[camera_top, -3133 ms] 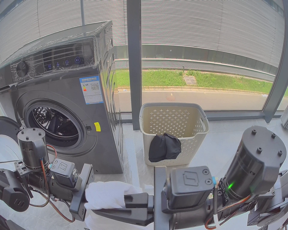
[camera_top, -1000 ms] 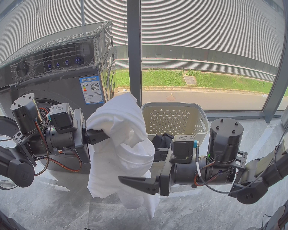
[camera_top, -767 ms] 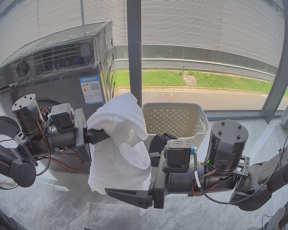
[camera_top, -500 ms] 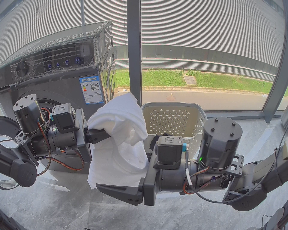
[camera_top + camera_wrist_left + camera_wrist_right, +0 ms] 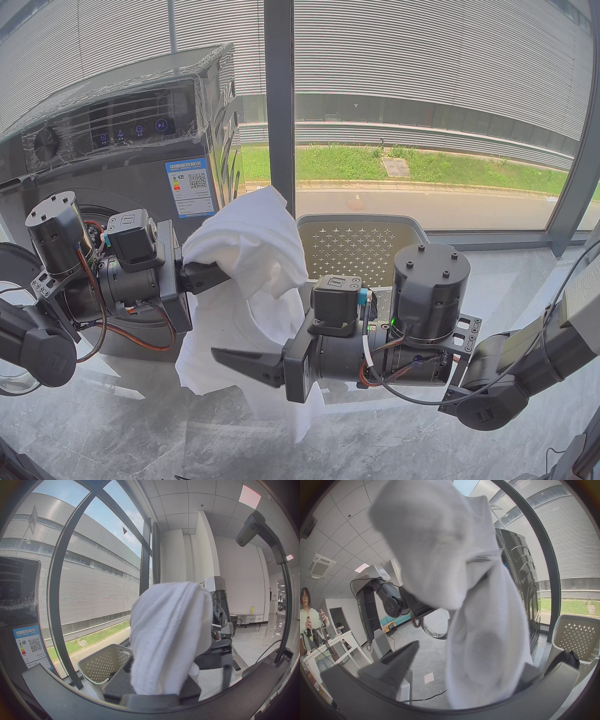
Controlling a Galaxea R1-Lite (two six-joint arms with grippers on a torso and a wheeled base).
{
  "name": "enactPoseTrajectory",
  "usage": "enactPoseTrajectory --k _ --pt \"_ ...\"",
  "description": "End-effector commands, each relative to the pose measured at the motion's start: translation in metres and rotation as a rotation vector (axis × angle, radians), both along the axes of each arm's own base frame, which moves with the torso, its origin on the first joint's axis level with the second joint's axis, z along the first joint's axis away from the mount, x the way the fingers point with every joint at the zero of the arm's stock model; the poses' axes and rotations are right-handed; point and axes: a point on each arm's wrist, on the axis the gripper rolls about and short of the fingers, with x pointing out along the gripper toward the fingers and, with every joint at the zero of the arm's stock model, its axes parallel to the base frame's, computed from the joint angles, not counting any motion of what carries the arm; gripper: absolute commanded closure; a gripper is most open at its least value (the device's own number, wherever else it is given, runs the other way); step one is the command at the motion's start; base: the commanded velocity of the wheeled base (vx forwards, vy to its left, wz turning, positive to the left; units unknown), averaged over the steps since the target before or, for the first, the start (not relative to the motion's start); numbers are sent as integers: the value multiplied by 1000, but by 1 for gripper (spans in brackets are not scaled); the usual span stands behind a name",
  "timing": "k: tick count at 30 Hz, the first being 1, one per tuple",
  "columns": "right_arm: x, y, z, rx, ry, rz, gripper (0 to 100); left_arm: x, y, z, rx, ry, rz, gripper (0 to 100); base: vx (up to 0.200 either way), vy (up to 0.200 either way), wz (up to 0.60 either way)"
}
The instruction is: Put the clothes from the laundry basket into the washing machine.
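A dark window post (image 5: pixel 279 94) stands before grass (image 5: pixel 450 167) and a road (image 5: pixel 437 209).

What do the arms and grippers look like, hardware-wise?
Both black: left arm and right arm have cylindrical joint housings with bolt heads on top and boxy wrist camera modules. Red-orange cables loop off the left; white, black and reddish ones plus a green light on the right. On left gripper and right gripper: flat plate, tapered wedge fingers.

Bright daylight through the window (image 5: pixel 437 94), fisheye-bent edges, perhaps mild glare
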Motion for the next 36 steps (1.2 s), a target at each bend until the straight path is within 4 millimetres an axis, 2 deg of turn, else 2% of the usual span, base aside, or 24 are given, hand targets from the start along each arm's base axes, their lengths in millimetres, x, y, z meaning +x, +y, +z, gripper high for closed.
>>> enactPoseTrajectory --k 1,6,15,19,24,31,36 --pt "8 3 -2 3 -3 -16 100 -1 0 2 -2 -6 0 100 0 0 0" --pt "15 6 1 15 -15 -39 100 -2 2 2 -3 -7 3 100 0 0 0" --pt "4 -5 12 26 -33 -43 100 2 2 -1 0 5 29 100 0 0 0" --pt "-15 -27 19 17 -39 -42 100 11 9 -7 1 13 86 100 0 0 0" --pt "-24 -52 27 24 -45 -70 100 12 13 -10 -5 -2 101 100 0 0 0" --pt "-22 -64 36 44 -73 -111 100 9 13 -8 -7 -8 98 100 0 0 0" --pt "-22 -65 37 46 -75 -111 100 4 11 -8 -6 -9 86 100 0 0 0"
